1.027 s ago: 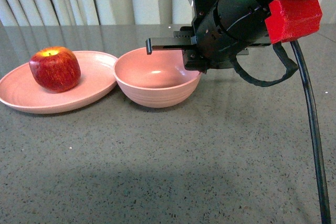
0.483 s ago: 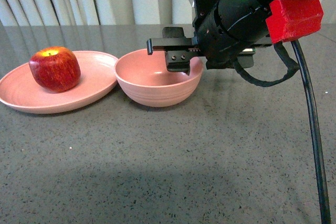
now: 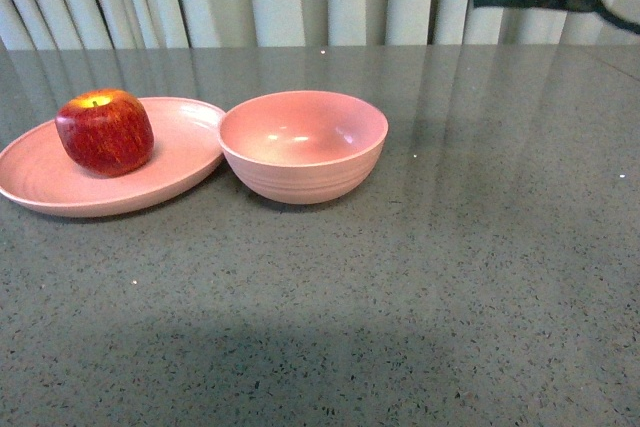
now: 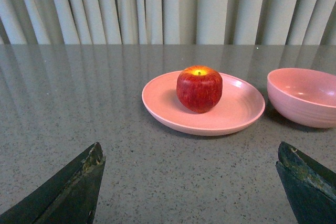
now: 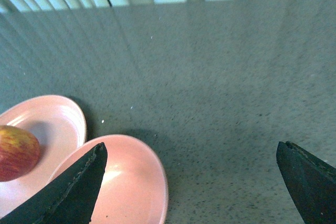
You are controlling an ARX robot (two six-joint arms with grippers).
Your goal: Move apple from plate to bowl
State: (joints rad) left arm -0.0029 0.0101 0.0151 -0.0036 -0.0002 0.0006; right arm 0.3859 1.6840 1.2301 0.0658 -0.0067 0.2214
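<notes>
Front view: apple (image 3: 104, 132) sits upright on plate (image 3: 60, 185), stem pointing up; both arms' jaws spread wide.

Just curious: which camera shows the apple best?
The left wrist view: the apple sits whole and close, stem showing. The front view has it whole but off to the left; the right wrist view crops it.

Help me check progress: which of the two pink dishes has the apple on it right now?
The wide, shallow plate: the apple sits on it. The deep, ridged bowl beside it shows nothing inside.
</notes>
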